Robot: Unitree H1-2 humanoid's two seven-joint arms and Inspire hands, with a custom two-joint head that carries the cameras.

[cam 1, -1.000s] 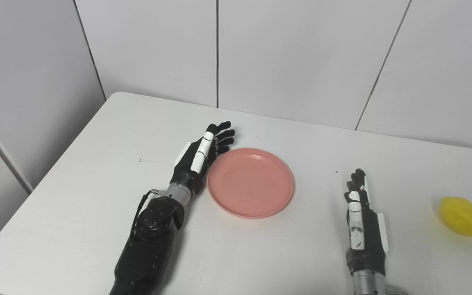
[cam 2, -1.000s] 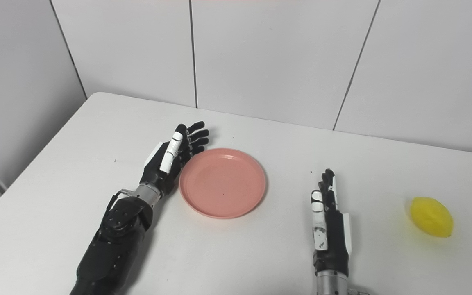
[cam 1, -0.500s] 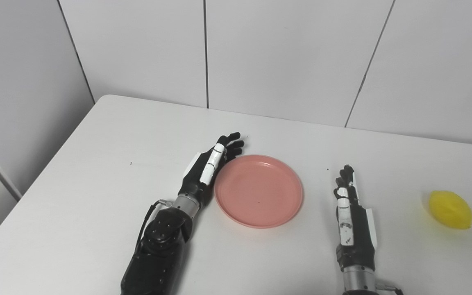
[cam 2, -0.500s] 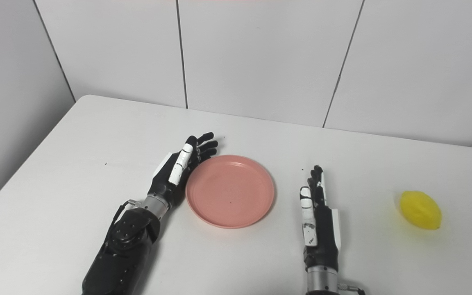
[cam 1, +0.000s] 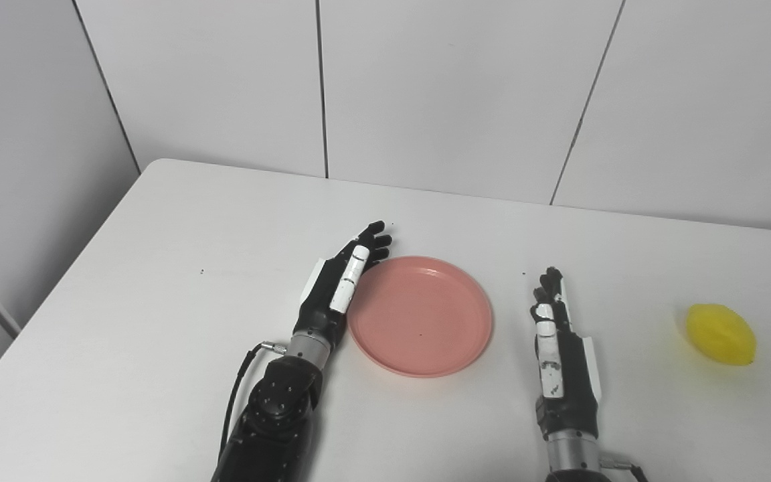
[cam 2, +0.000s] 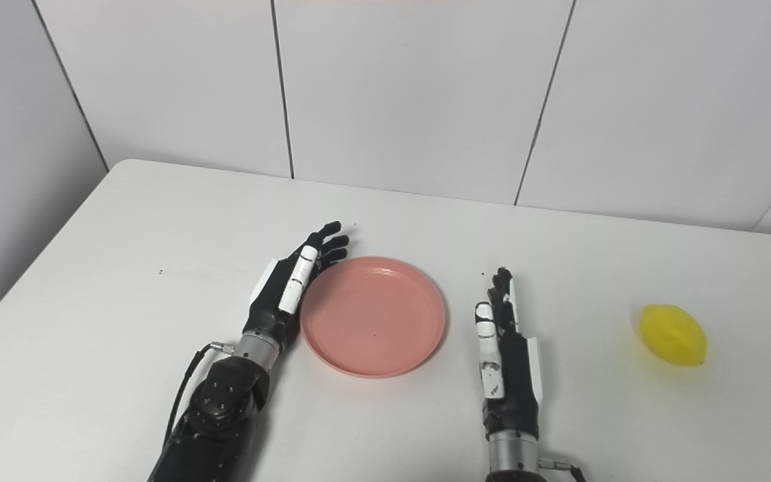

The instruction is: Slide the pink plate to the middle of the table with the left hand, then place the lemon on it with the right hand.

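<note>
- Two hands flat-edged on the table, both empty with fingers extended and apart: left hand pressed along the left rim of the pink plate, right hand just right of the plate, not touching.
- Plate roughly mid-table, between the hands; lemon well apart, near the right edge.
- Likely to overshoot if pushed further: plate could run into the waiting right hand.
- Could ride up over the shallow rim and tip the plate rather than slide it.
- Prone to rolling when reached for: rounded lemon near the table edge, easily knocked off by a glancing touch.
</note>
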